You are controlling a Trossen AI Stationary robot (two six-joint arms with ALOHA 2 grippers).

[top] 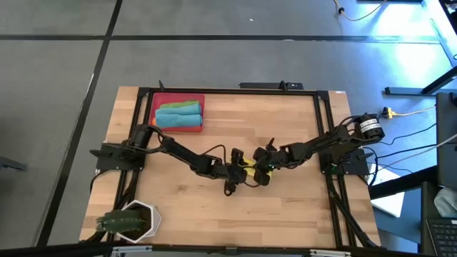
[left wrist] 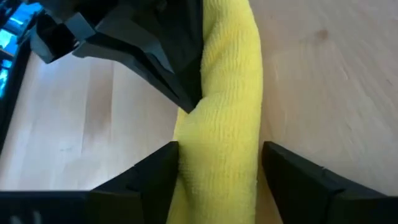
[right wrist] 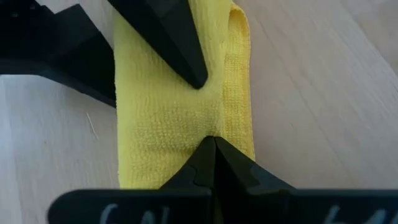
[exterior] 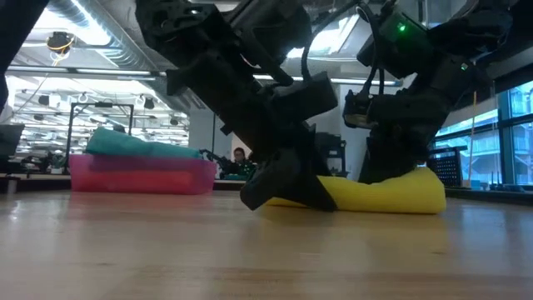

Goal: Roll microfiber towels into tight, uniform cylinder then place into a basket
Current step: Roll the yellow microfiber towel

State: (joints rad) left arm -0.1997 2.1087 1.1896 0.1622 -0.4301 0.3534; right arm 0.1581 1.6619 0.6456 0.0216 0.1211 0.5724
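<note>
Yellow towel: the yellow microfiber towel (left wrist: pixel 221 118) lies rolled into a long cylinder at the middle of the wooden bench (top: pixel 285 135), resting on the wood between the two arms.
Left fingers: the left gripper (left wrist: pixel 219 171) is down over the roll, its two fingers (left wrist: pixel 146 177) spread wide, one on each side of the cloth; they bracket the roll but I cannot tell whether they press on it.
Right fingers: the right gripper (right wrist: pixel 208 146) meets the same roll from the opposite side; its fingers are closed tight together into one point, with a thin fold of the yellow cloth caught between them.
Arms: in the high view both dark arms reach inward and their grippers come together just beside each other at the bench's centre; in the low view the roll's free end shows past the right arm.
Basket: the red basket (top: pixel 161 101) sits at the far left part of the bench, well apart from the grippers.
Basket contents: a teal-blue rolled towel (top: pixel 178 118) and a green towel (top: pixel 187 105) lie inside it, side by side; the teal one rises above the low wall in the low view.
Plant pot: a white hexagonal pot with a plant (top: pixel 132 221) stands at the near left corner.
</note>
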